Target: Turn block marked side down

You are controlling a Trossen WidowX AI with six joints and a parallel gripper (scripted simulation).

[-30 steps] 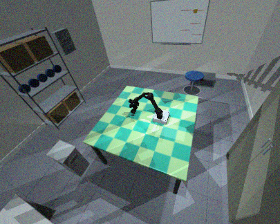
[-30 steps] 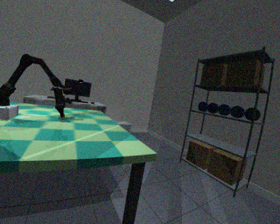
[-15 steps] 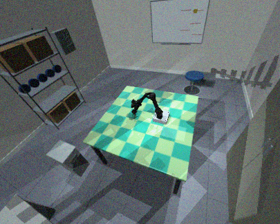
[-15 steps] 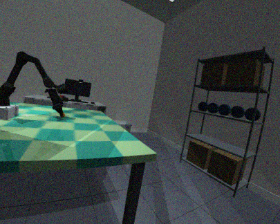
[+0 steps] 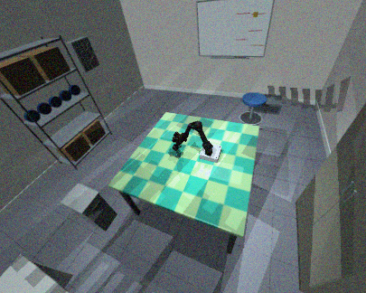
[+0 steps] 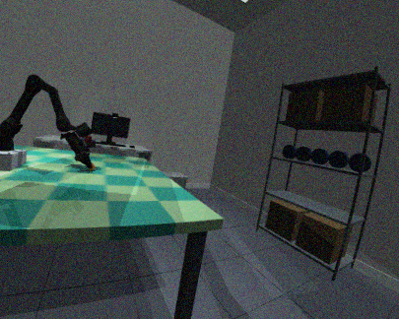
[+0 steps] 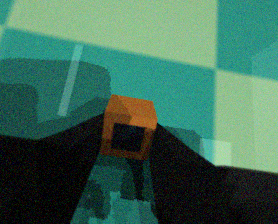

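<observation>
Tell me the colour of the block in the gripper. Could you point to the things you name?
The block (image 7: 144,111) is orange with a dark square; the wrist view shows it best.

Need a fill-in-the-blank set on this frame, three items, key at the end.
The block between the fingers is coloured ____.
The square mark on the block is coloured ____.
The stool has a seat coloured ____.

Missing words: orange; black; blue.

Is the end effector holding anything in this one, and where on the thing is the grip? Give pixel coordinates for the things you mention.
Yes: the orange block (image 7: 141,112), gripped by two opposite sides, with its dark square face left uncovered between the fingers.
</observation>
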